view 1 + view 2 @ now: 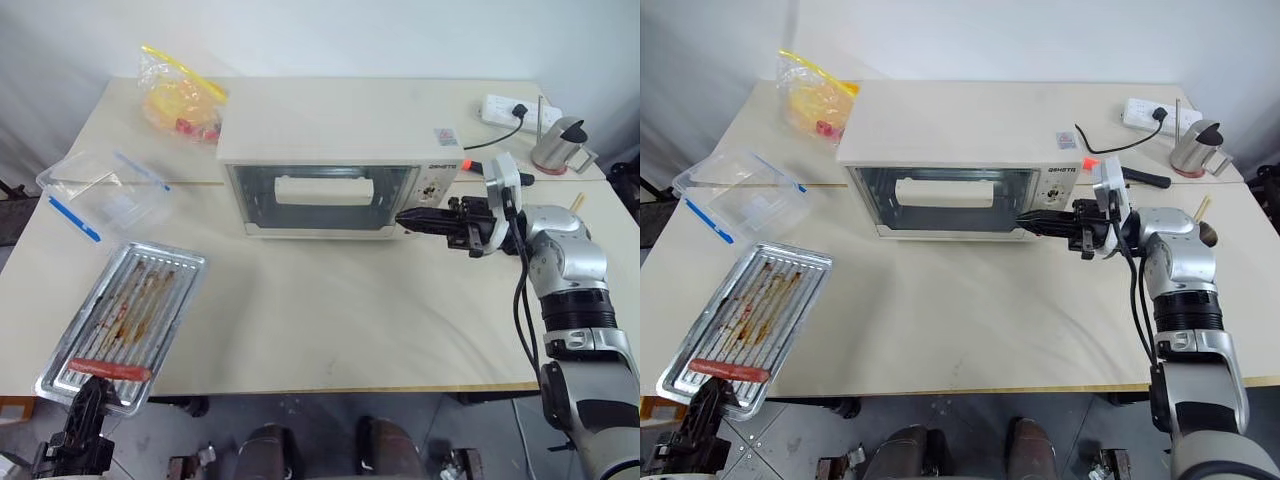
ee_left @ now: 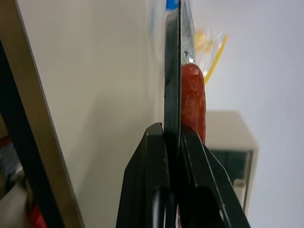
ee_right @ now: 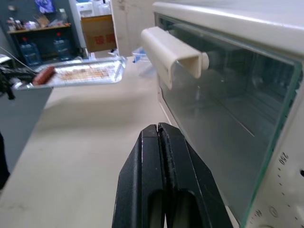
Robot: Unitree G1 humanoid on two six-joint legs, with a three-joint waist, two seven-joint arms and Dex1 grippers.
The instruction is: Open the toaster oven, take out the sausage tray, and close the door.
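Observation:
The cream-white toaster oven (image 1: pixel 340 130) stands at the middle of the table. Its glass door (image 1: pixel 255 195) is upright against the front, with the bar handle (image 1: pixel 323 189) near its top. My right gripper (image 1: pixel 405 217) is shut and empty. It points level toward the door's right end, just in front of the control panel (image 1: pixel 437 190). The silver sausage tray (image 1: pixel 130 310) is held up over the table's front left corner and overhangs the edge. One red sausage (image 1: pixel 108 369) lies at its near end. My left gripper (image 2: pixel 179 130) is shut on the tray's near rim.
A clear plastic container (image 1: pixel 105 195) with blue clips sits behind the tray at the left. A yellow bag (image 1: pixel 180 100) lies at the back left. A power strip (image 1: pixel 515 110) and a metal kettle (image 1: pixel 560 145) stand at the back right.

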